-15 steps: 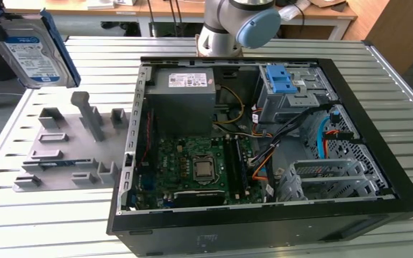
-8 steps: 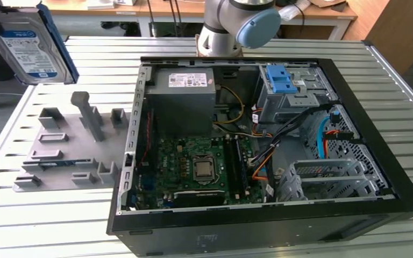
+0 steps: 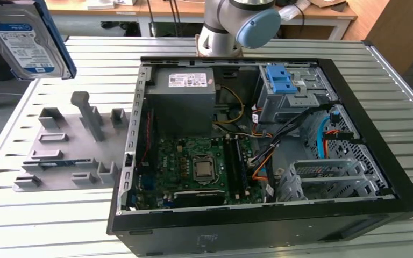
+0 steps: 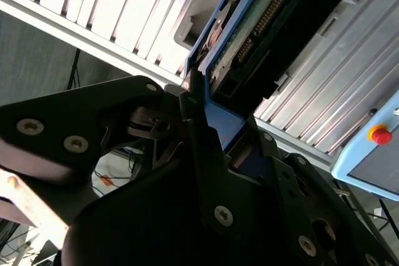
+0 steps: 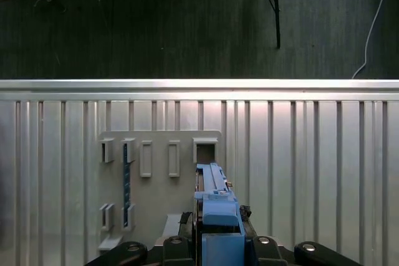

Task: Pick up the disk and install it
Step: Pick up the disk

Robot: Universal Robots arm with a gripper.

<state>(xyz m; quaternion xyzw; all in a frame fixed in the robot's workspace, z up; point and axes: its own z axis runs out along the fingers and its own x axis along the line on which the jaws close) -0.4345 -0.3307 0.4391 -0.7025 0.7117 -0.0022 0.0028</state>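
Disk (image 3: 27, 45) hangs clamped in gripper (image 4: 198, 107), well clear above fixture (image 3: 73, 151).

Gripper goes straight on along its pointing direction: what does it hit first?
Probably the grey fixture plate on the slatted table: the gripper, shut on the disk, points down at it, near an open slot. Depth is unclear.

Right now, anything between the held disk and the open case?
Nothing visible. The gripper holds the disk aloft above the grey fixture plate, at the exterior view's left of the case, whose open side faces up. Cables lie beside the drive cage.
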